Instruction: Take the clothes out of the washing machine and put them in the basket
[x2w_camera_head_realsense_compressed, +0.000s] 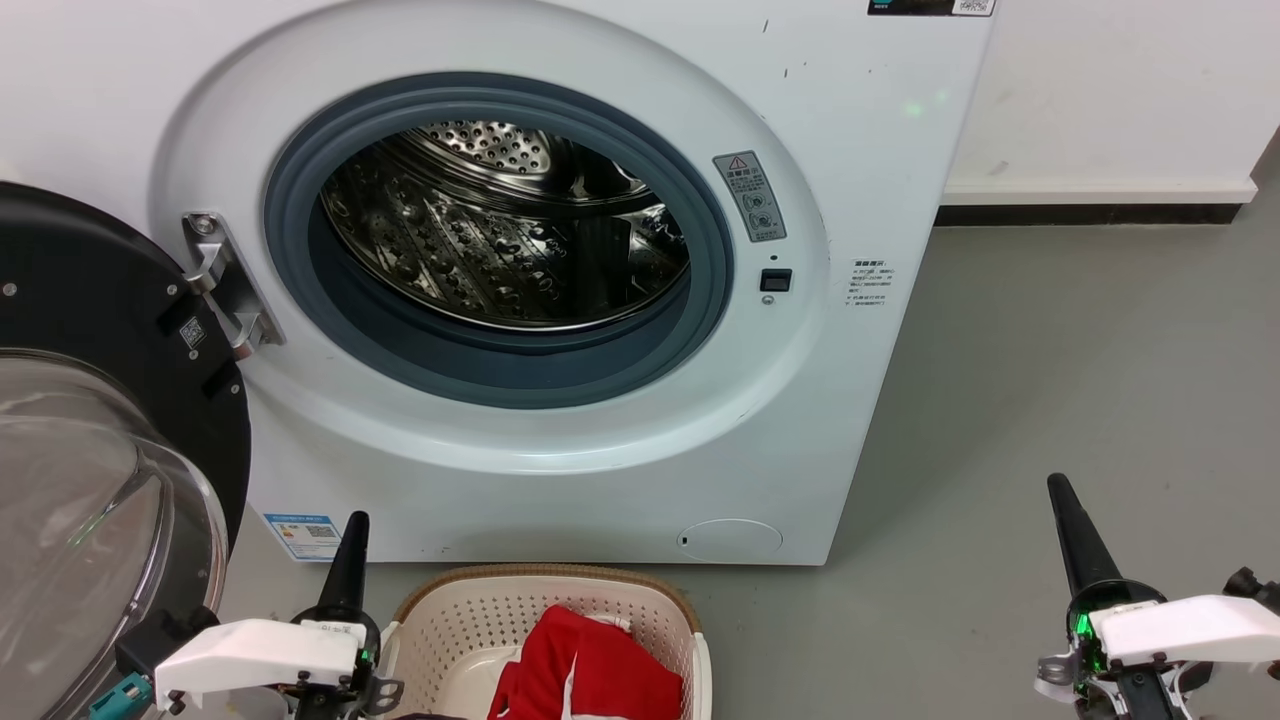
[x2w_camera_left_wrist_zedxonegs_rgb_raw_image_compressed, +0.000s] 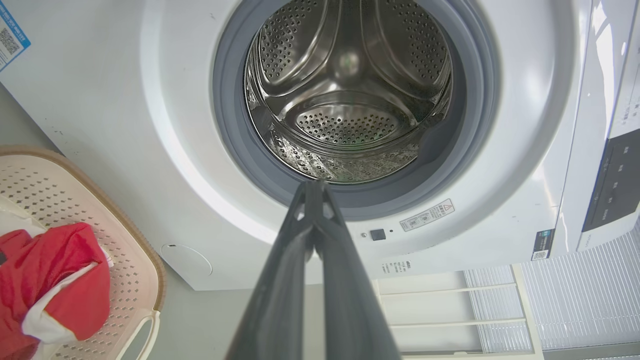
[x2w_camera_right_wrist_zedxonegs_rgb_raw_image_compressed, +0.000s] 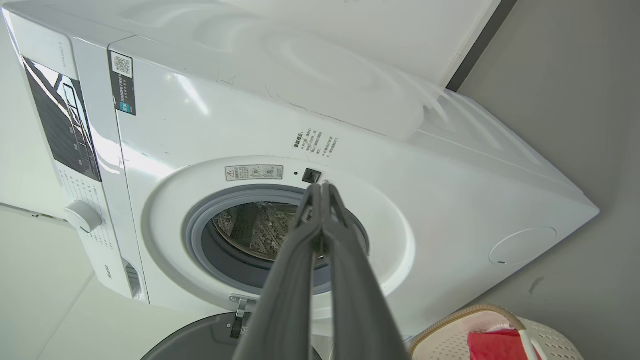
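While the glass door (x2w_camera_head_realsense_compressed: 110, 470) stands swung open at far left, the left gripper (x2w_camera_head_realsense_compressed: 355, 525) hangs low before the washing machine (x2w_camera_head_realsense_compressed: 880, 160), its fingers pressed together on nothing. Just right of it, on the floor (x2w_camera_head_realsense_compressed: 1050, 350) at the machine's foot, sits the basket (x2w_camera_head_realsense_compressed: 450, 620). The clothes (x2w_camera_head_realsense_compressed: 590, 665) lie inside it as a crumpled bright red heap with a white panel showing, soft and loosely folded. Above, the steel drum (x2w_camera_head_realsense_compressed: 480, 250) presents bare perforated metal, though its lowest front edge is hidden behind the grey gasket (x2w_camera_head_realsense_compressed: 520, 370). At far right the right gripper (x2w_camera_head_realsense_compressed: 1058, 490) hovers over the floor, fingers likewise together and empty. Judged stage: unloading apparently complete. The next move calls only for a check of the drum's hidden lip for a missed garment.
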